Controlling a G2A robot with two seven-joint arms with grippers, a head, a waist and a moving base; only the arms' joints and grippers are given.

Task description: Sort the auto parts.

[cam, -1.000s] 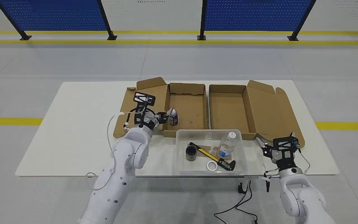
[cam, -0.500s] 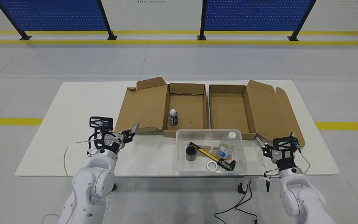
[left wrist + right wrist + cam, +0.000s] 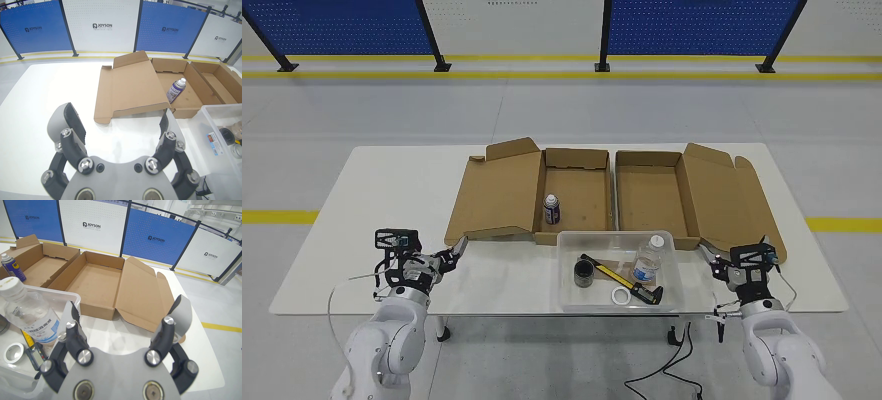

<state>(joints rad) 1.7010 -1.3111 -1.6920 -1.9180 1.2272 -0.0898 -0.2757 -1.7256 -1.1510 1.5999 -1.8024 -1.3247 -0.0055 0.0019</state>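
Black caliper point(image 3: 36, 359), apparently digital, lies beside bottle point(image 3: 32, 315).

Top view hangs above the arms, looking down and forward on the whole table point(image 3: 372, 210) from some way off. Left wrist view sits just behind the left gripper point(image 3: 119, 109), low over the table's left side, facing across it toward the left box point(image 3: 191, 98) and the panels point(image 3: 98, 28). Right wrist view sits just behind the right gripper point(image 3: 125, 302), low at the table's right end, facing the right box point(image 3: 94, 283). All three share both boxes, the can point(image 3: 552, 209) and the bin point(image 3: 614, 235)
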